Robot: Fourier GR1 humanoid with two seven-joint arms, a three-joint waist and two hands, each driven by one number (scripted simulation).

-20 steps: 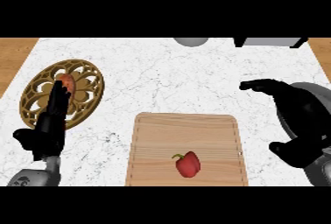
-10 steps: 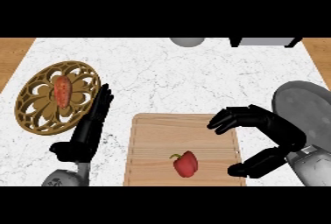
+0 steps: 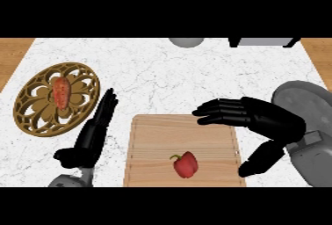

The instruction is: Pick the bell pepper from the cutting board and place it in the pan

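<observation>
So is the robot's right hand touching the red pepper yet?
Apart. The head view shows bare cutting board between the right hand and the bell pepper.

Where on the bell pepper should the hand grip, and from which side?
Probably across the wide body of the bell pepper, from above and the right: it lies on the cutting board, stem toward the upper left, and the open right hand hovers there.

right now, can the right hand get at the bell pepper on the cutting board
Probably yes: the right hand hovers open over the right side of the cutting board, and the bell pepper lies uncovered beside it, nothing between them.
</observation>
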